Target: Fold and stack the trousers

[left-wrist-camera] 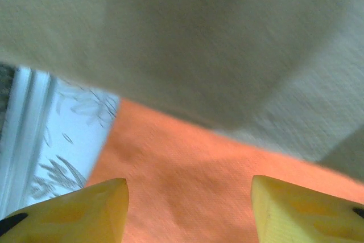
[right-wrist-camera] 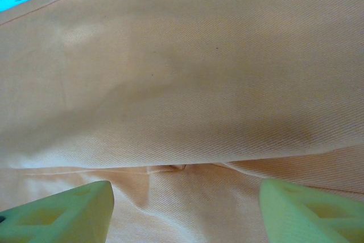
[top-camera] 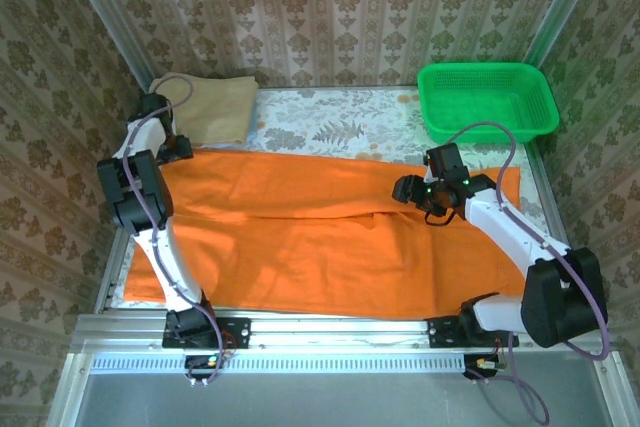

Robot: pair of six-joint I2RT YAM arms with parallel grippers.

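Observation:
The bright orange trousers (top-camera: 300, 237) lie spread flat across most of the table, the two legs running side by side with a seam line between them. My left gripper (top-camera: 183, 150) is at their far left corner, beside the beige cloth. In the left wrist view it (left-wrist-camera: 190, 186) is open, its yellow fingers apart over orange fabric (left-wrist-camera: 187, 163). My right gripper (top-camera: 408, 190) hovers over the right part of the trousers. In the right wrist view it (right-wrist-camera: 187, 189) is open just above a fold line in the fabric (right-wrist-camera: 182, 83), holding nothing.
A folded beige cloth (top-camera: 215, 107) lies at the far left corner, large in the left wrist view (left-wrist-camera: 199, 38). A green plastic basket (top-camera: 480, 69) stands at the far right. The floral table cover (top-camera: 340, 127) shows behind the trousers. Metal frame rails edge the table.

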